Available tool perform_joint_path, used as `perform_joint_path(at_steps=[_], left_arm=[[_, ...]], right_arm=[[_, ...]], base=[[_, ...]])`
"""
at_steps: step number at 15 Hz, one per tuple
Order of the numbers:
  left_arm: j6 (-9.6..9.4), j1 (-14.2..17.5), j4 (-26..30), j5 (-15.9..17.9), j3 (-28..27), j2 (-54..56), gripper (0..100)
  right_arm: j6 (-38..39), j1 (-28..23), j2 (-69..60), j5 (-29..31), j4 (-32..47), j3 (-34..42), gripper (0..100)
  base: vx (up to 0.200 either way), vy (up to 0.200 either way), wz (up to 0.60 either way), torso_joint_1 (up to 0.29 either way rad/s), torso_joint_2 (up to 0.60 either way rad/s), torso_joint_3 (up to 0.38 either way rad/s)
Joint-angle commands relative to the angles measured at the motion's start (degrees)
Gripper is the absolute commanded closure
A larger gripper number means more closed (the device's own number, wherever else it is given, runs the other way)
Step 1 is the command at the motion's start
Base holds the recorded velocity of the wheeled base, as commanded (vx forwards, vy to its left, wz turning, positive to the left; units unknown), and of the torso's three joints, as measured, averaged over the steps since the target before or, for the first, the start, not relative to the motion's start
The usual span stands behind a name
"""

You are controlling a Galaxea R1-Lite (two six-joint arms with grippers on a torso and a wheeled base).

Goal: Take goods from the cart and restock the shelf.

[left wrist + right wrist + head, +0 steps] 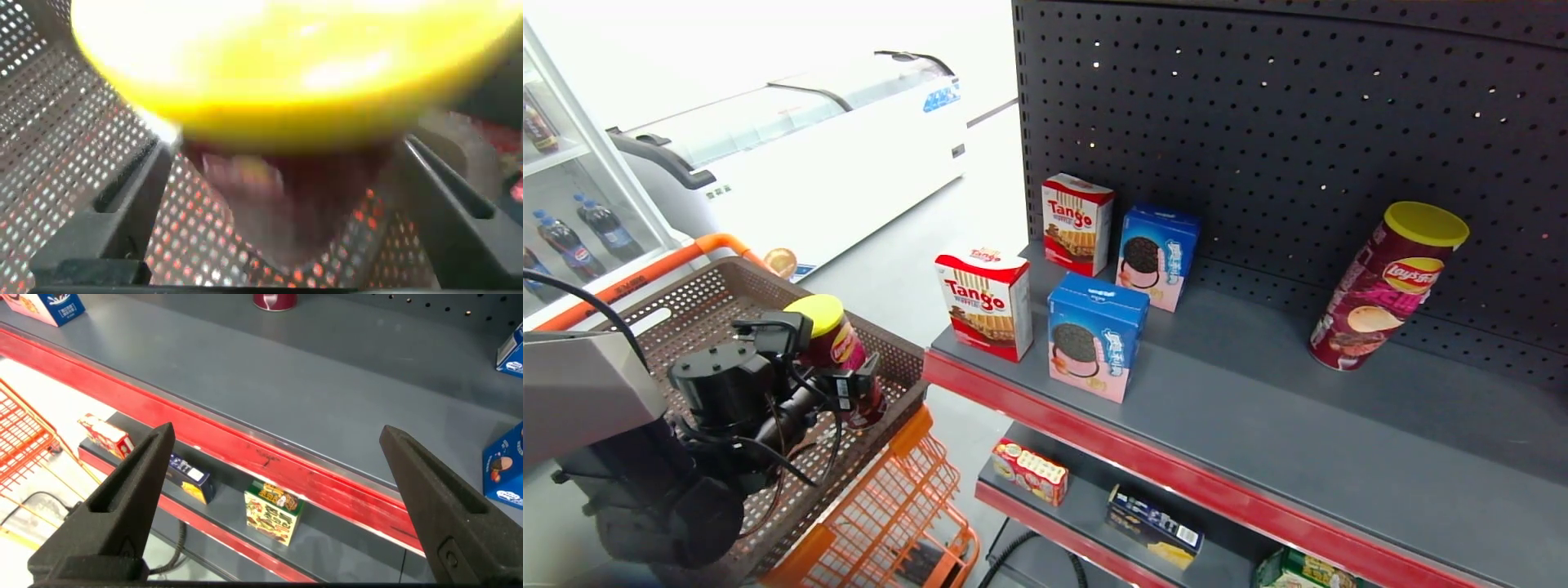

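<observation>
Dark grey metal shelf (1258, 425) lies right of the left gripper (845, 380), which is open around a maroon chips can with yellow lid (817, 314) — in the brown perforated cart basket (719, 286). Grasp isn't done yet; next, close on it. Right gripper (278, 441) is spread apart, empty.

A yellow-lidded maroon chip can (843, 349) stands upright in the cart's brown basket (719, 286).

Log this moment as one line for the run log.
left hand: open around chips can in cart | right hand: open, above shelf edge | on shelf: second can, four boxes
</observation>
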State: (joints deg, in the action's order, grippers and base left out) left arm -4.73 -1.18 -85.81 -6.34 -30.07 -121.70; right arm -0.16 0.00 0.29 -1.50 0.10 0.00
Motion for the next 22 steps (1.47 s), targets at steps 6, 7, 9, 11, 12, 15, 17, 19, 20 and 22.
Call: perform_joint_path(at_steps=[6,7,9,11,12,15,17,19,20,22], left_arm=[[0.07,1.01,0.2,0.19,-5.87,-2.93,100],[0.07,1.01,0.56,0.27,-7.1,-2.93,100],[-0.02,0.74,0.47,0.27,-7.89,-2.75,100],[-0.02,0.48,-0.15,0.19,-7.81,-2.05,100],[-0.1,0.66,-0.15,0.27,-7.63,-0.73,100],[-0.02,0.57,0.56,0.71,-6.31,6.39,100],[-0.02,0.39,1.87,3.26,-3.68,11.92,100],[-0.02,-0.58,5.04,5.55,-0.25,19.57,100],[-0.02,-1.01,5.48,5.55,-0.07,20.45,100],[0.6,-3.39,8.29,5.28,0.19,23.88,100]], right_arm=[[-0.02,0.0,-0.03,-0.08,-0.01,0.0,0],[-0.02,0.0,0.06,-0.08,-0.01,0.0,0],[-0.02,0.0,0.06,-0.08,-0.01,0.0,0],[-0.02,0.0,0.06,-0.08,-0.01,0.0,0],[-0.02,0.0,0.06,0.01,-0.01,0.0,0],[-0.02,0.0,0.06,-0.08,-0.01,0.0,0],[-0.02,0.0,0.06,-0.08,-0.01,0.0,0],[-0.02,0.0,0.06,-0.08,-0.01,0.0,0],[-0.02,0.0,0.06,-0.08,-0.01,0.0,0],[-0.02,0.0,0.06,0.01,-0.01,0.0,0]], base=[[0.0,0.0,0.0,0.0,0.0,0.0],[0.0,0.0,0.0,0.0,0.0,0.0],[0.0,0.0,0.0,0.0,0.0,0.0],[0.0,0.0,0.0,0.0,0.0,0.0],[0.0,0.0,0.0,0.0,0.0,0.0],[0.0,0.0,0.0,0.0,0.0,0.0],[0.0,0.0,0.0,0.0,0.0,0.0],[0.0,0.0,0.0,0.0,0.0,0.0],[0.0,0.0,0.0,0.0,0.0,0.0],[0.0,0.0,0.0,0.0,0.0,0.0]])
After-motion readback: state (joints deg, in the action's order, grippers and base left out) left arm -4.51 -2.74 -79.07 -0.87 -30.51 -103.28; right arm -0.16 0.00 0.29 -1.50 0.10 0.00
